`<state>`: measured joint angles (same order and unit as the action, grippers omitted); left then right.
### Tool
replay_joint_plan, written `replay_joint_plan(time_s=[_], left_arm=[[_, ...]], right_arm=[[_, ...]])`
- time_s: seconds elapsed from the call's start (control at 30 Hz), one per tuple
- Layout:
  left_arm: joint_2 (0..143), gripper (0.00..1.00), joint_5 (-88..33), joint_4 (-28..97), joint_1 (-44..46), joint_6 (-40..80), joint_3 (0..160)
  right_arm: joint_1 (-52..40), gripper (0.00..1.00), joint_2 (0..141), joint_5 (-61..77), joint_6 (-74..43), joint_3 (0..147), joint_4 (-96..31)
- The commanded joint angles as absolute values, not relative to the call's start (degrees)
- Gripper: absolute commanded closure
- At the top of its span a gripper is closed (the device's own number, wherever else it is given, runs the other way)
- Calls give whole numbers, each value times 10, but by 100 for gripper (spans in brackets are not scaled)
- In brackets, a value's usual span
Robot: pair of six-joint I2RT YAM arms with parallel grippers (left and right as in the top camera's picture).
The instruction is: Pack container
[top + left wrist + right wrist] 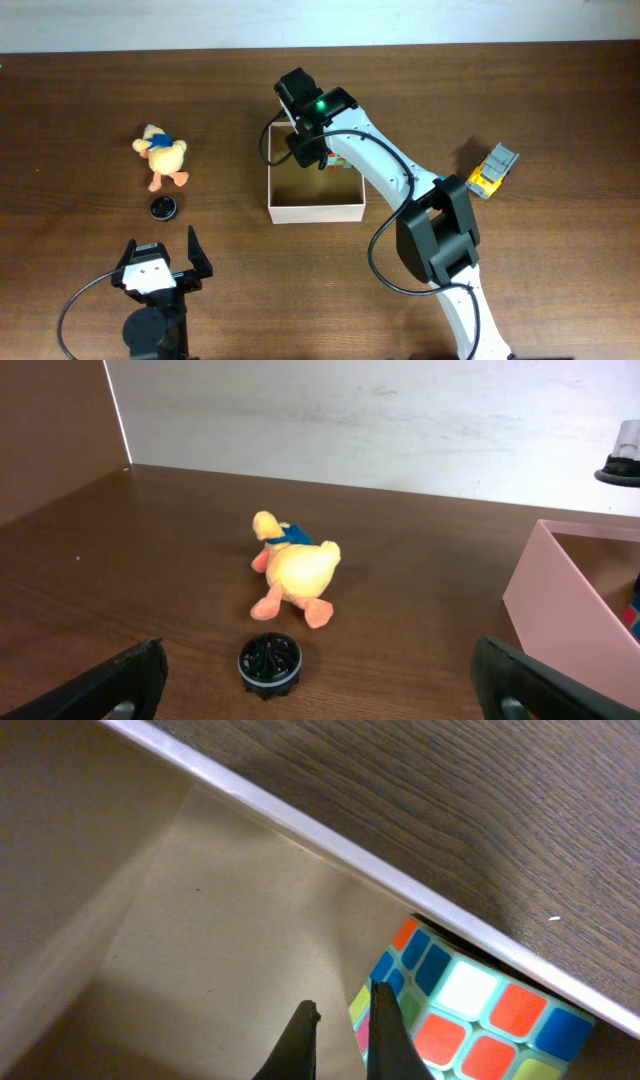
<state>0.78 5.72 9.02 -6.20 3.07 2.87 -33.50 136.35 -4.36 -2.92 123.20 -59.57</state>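
Observation:
The container is a square shallow box with white walls and a tan inside, at the table's middle. It also shows at the right edge of the left wrist view and fills the right wrist view. A colourful puzzle cube lies in its far right corner. My right gripper hangs inside the box, its fingers nearly together with nothing between them, the cube just beside the right finger. My left gripper is open and empty near the front left.
A yellow plush duck lies at the left, with a small black round disc just in front of it. A yellow and grey toy vehicle lies at the right.

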Motion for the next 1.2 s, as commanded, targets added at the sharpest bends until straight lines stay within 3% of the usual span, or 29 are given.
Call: replay_joint_plan(time_s=[0.0, 0.9, 1.17], left_arm=[[3, 1, 47, 88, -65, 38, 25], [3, 1, 47, 88, -65, 38, 25], [3, 1, 47, 88, -65, 38, 25]], right_arm=[[-326, 96, 1355, -59, -28, 1229, -600], [-309, 96, 1355, -26, -28, 1234, -617], [-334, 96, 1355, -21, -28, 1310, -655]])
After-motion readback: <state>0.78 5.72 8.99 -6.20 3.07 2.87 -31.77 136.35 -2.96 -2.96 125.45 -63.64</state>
